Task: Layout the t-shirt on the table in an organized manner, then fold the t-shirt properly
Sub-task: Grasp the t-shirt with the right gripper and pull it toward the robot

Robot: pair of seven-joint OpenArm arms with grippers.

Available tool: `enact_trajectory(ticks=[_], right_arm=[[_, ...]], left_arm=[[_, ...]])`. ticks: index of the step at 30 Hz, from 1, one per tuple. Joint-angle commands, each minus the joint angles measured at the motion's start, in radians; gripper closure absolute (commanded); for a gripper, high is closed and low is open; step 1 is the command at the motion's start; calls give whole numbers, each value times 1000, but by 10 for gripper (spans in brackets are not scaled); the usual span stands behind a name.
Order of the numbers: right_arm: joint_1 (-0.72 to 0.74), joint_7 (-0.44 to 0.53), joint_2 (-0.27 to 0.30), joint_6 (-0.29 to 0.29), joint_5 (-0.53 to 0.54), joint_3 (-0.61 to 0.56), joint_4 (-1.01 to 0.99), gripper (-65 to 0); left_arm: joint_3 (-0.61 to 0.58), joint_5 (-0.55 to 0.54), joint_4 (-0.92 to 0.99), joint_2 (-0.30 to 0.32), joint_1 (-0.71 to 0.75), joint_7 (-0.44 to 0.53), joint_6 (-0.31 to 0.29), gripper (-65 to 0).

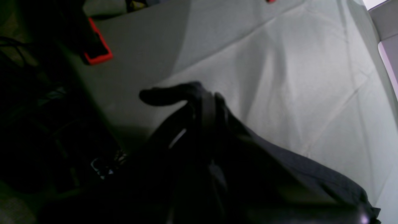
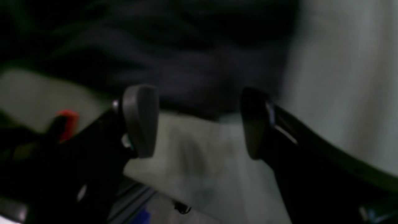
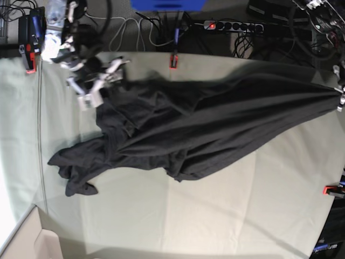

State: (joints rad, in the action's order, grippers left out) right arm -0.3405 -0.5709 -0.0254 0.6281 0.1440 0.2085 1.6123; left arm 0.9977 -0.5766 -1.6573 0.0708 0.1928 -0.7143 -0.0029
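Note:
The charcoal t-shirt (image 3: 199, 127) lies crumpled across the table (image 3: 215, 216), stretched into a taut point toward the right edge. There my left gripper (image 3: 340, 98) is shut on the fabric. In the left wrist view, the t-shirt (image 1: 264, 177) bunches around the closed fingers (image 1: 202, 102) above the pale table (image 1: 295, 77). My right gripper (image 3: 98, 83) hovers open at the shirt's upper left edge. In the right wrist view, its fingers (image 2: 140, 121) stand wide apart around the gripper (image 2: 199, 124) centre, nothing between them, with the t-shirt (image 2: 186, 62) just beyond over the table (image 2: 342, 77).
Red clamps (image 3: 173, 61) (image 3: 331, 189) grip the cloth at the far and right edges; another clamp (image 1: 98, 46) shows near the left wrist, and one clamp (image 2: 67, 123) by the right gripper. A power strip (image 3: 232, 25) and cables lie behind the table.

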Motion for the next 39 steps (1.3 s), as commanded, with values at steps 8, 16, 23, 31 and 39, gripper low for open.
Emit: enact_trajectory(ticks=[8,16,23,31,39], right_arm=[[31,13,55,6,10,-73,56,-418],[113,15,77,6,12,-71,35,-418],[208,15,77,6,12,-71,-114,-418],[208,24,54,6,12,-99,-166,-417],[226,24,52,6,12,-108,-206,-231]], left_arm=[[2,-1,-16,14,-2,25,-3,-2],[2,0,-16,14,-2,25,-3,-2],[2,5,-16,17,-2,25,-3,-2],[2,0,18,19,-9,25,-3,-2],[2,-1,52,19,-11,28,-3,-2]])
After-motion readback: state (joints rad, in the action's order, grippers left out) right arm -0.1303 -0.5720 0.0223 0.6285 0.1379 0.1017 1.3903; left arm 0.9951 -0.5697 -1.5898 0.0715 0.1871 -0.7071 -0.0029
